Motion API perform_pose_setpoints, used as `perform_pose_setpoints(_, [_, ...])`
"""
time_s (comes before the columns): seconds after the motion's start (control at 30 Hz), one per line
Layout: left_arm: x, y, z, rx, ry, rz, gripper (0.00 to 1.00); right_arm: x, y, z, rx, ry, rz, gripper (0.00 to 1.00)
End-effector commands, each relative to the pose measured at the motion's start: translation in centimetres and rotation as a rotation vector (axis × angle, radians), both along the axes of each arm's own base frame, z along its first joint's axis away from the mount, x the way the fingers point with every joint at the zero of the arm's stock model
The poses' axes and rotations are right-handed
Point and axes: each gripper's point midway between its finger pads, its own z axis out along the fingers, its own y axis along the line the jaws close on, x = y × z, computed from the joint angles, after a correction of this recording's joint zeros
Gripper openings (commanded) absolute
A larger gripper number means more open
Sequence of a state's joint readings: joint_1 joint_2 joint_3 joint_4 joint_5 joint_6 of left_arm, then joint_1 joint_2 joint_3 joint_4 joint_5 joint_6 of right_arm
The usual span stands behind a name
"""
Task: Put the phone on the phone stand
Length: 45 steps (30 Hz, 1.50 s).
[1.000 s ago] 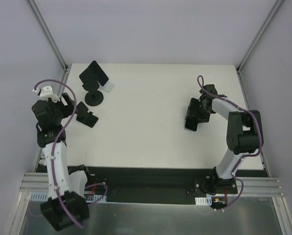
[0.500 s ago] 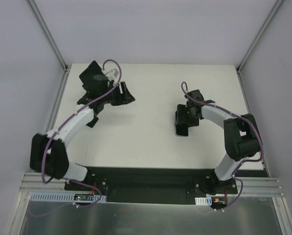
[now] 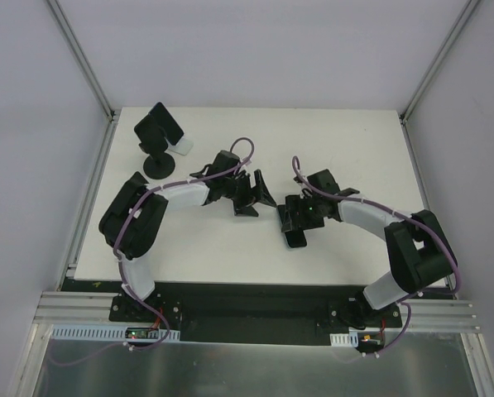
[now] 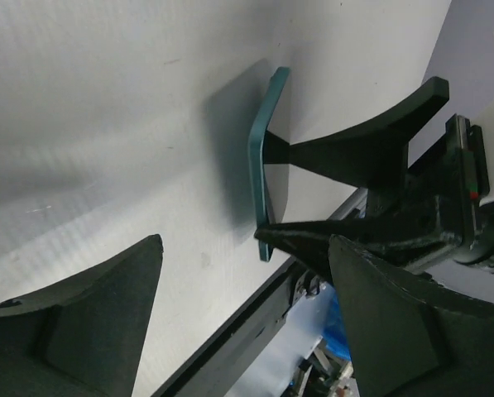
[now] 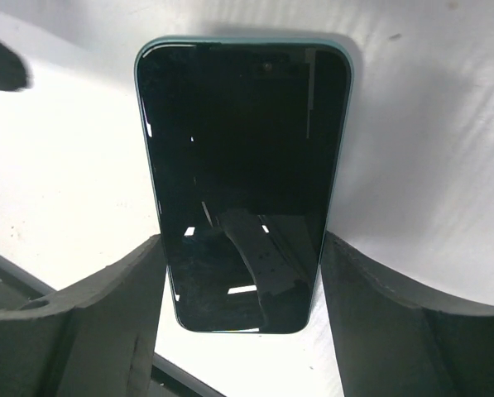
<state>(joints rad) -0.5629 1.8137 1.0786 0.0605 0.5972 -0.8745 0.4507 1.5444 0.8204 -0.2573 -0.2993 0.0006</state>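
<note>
The phone has a dark screen and a teal case. My right gripper is shut on its long edges and holds it a little above the table. In the top view the right gripper is at the table's middle, with the phone's end sticking out toward the near edge. The left wrist view shows the phone edge-on between the right gripper's fingers. My left gripper is open and empty, just left of the phone, its own midpoint in the left wrist view. The black phone stand stands at the far left corner.
A small white object lies right beside the stand's base. The two grippers are close together at the table's middle. The left arm's elbow hangs over the table's left part. The black front rail runs along the near edge.
My left arm has swung from the table's left edge past the stand to the middle. My right gripper has carried the phone leftward and nearer, toward the left gripper.
</note>
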Motion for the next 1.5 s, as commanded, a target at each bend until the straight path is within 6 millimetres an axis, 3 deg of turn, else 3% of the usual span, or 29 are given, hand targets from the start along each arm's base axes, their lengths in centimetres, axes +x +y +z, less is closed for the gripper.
perform_pose_setpoints(0.0, [0.8,-3.1,-0.1,-0.067,0.079,0.048,0.78,-0.8,1.8,0.9,0.068,-0.023,0.086,0.01])
perform_pose_setpoints(0.17, [0.7,-3.7,-2.4,-0.052,0.158,0.05,0.68,-0.9,2.2,1.7,0.08,-0.066,0.107,0.01])
perform_pose_setpoints(0.2, [0.6,-3.9,-2.7,-0.054,0.16,0.033,0.61,-1.0,2.5,1.8,0.086,-0.071,0.118,0.01])
perform_pose_setpoints(0.47, [-0.5,-6.0,-1.0,-0.222,0.101,-0.148,0.47,-1.8,3.4,1.9,0.099,-0.093,0.166,0.01])
perform_pose_setpoints(0.63, [-2.0,-6.1,-0.4,-0.283,0.085,-0.225,0.13,-2.2,4.0,2.4,0.108,-0.114,0.192,0.01])
perform_pose_setpoints(0.67, [-1.9,-5.7,-0.2,-0.283,0.068,-0.219,0.0,-2.2,4.1,2.6,0.111,-0.12,0.196,0.01])
perform_pose_setpoints(0.7, [-1.8,-5.2,0.9,-0.279,0.016,-0.223,0.0,-2.5,4.0,2.7,0.103,-0.117,0.199,0.03])
perform_pose_setpoints(0.73, [-2.0,-4.5,0.9,-0.257,0.001,-0.217,0.0,-2.3,3.8,3.3,0.1,-0.131,0.191,0.11])
perform_pose_setpoints(0.77, [-1.5,-3.8,1.2,-0.224,-0.044,-0.191,0.0,-2.4,3.5,3.5,0.088,-0.135,0.181,0.4])
perform_pose_setpoints(0.8, [-1.0,-2.9,3.3,-0.212,-0.163,-0.207,0.0,-2.1,3.1,3.7,0.07,-0.15,0.167,0.52])
perform_pose_setpoints(0.87, [-1.4,-1.0,3.9,-0.123,-0.199,-0.195,0.0,-1.6,3.2,5.9,0.085,-0.205,0.16,0.73])
perform_pose_setpoints(0.9, [-0.7,0.2,6.0,-0.086,-0.323,-0.181,0.0,-1.1,3.2,6.8,0.089,-0.231,0.145,0.79])
perform_pose_setpoints(0.97, [-0.7,2.4,7.1,-0.014,-0.381,-0.147,0.0,0.6,3.9,10.4,0.134,-0.324,0.108,0.92])
perform_pose_setpoints(1.0, [-0.5,3.9,9.2,0.027,-0.479,-0.119,0.0,1.6,4.0,11.6,0.14,-0.363,0.076,0.95])
perform_pose_setpoints(1.03, [-0.1,5.3,9.9,0.06,-0.517,-0.089,0.0,2.5,4.0,12.9,0.154,-0.388,0.028,0.98])
perform_pose_setpoints(1.07, [-0.6,6.8,10.2,0.109,-0.523,-0.079,0.0,4.5,4.2,15.6,0.182,-0.464,-0.022,0.97])
perform_pose_setpoints(1.1, [-0.3,8.5,11.9,0.164,-0.627,-0.053,0.0,5.7,4.0,16.8,0.192,-0.492,-0.064,0.97])
perform_pose_setpoints(1.13, [0.0,10.4,12.3,0.207,-0.65,-0.018,0.0,6.9,4.2,17.9,0.223,-0.502,-0.105,0.97])
perform_pose_setpoints(1.2, [-0.5,13.5,14.4,0.26,-0.744,0.034,0.0,10.2,4.4,22.2,0.341,-0.59,-0.169,0.97])
perform_pose_setpoints(1.23, [0.1,16.1,14.6,0.32,-0.767,0.1,0.0,11.5,5.0,22.2,0.387,-0.564,-0.199,0.97])
perform_pose_setpoints(1.27, [-0.7,18.2,15.8,0.367,-0.828,0.122,0.0,13.3,5.0,24.1,0.45,-0.63,-0.208,0.97])
perform_pose_setpoints(1.33, [-0.7,21.5,17.2,0.472,-0.906,0.197,0.0,13.6,5.9,24.3,0.505,-0.689,-0.128,0.97])
perform_pose_setpoints(1.37, [-1.3,23.5,18.8,0.541,-1.003,0.212,0.0,13.6,6.6,25.6,0.549,-0.804,-0.078,0.97])
perform_pose_setpoints(1.4, [-1.4,24.7,19.2,0.592,-1.03,0.229,0.0,12.9,6.8,25.3,0.547,-0.849,-0.031,0.97])
perform_pose_setpoints(1.43, [-1.5,25.7,19.5,0.628,-1.052,0.251,0.0,12.0,6.9,22.5,0.519,-0.835,0.007,0.97])
perform_pose_setpoints(1.47, [-1.8,27.1,20.2,0.68,-1.102,0.253,0.0,11.6,7.0,21.7,0.486,-0.87,0.068,0.97])
